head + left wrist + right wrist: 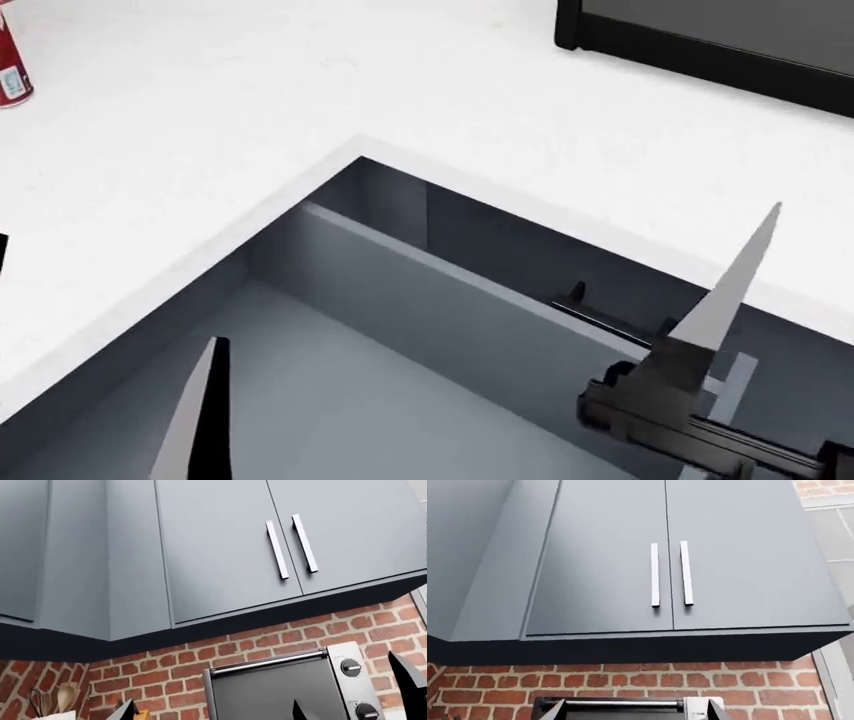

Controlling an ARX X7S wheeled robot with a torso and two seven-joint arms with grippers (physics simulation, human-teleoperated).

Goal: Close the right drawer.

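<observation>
The right drawer stands open below the white counter in the head view, showing slate-grey inner walls and floor. Its front panel is partly in view behind the right gripper, and its handle is out of view. One dark finger of my left arm points upward over the drawer's floor at the near left. A finger of my right arm rises over the drawer's right side, above a dark wrist block. The left gripper is open, with its tips wide apart and nothing between them. The right gripper is open too, framing only the far oven.
A white countertop wraps the drawer opening, with a red can far left and a black oven at the back right. The wrist views face grey wall cabinets, a brick wall and a steel toaster oven.
</observation>
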